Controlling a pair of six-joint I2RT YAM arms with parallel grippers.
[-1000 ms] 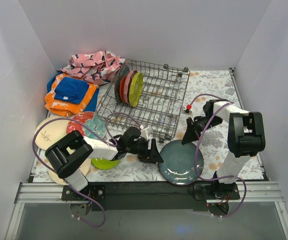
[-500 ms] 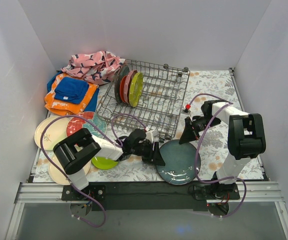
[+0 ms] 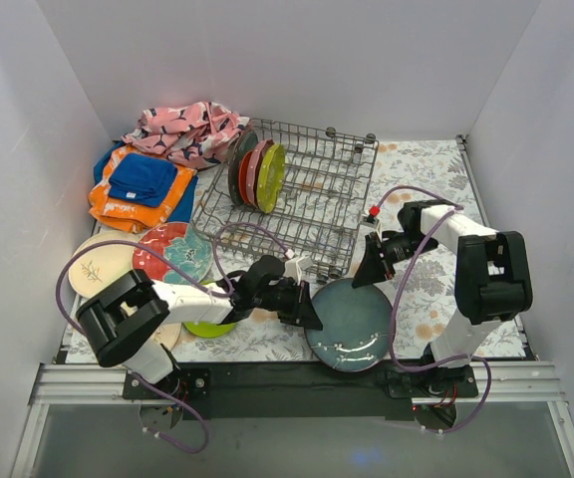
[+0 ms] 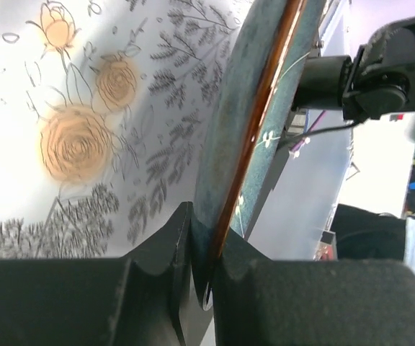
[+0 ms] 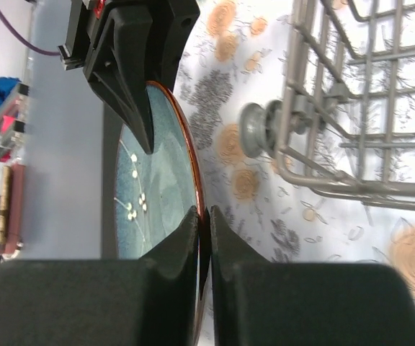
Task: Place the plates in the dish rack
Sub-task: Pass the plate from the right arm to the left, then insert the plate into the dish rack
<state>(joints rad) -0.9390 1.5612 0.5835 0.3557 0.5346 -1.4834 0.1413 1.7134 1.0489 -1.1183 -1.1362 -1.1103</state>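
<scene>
The left gripper [image 4: 202, 268] clenched the blue plate's [image 3: 354, 324] left rim and the right gripper [image 5: 203, 232] its far rim (brown-edged, white-flecked). The plate sat just before the rack [image 3: 317, 204], where four plates [image 3: 257, 174] stood upright.

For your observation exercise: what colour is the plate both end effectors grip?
The plate is blue-grey with a brown rim and white dots; right wrist view.
</scene>
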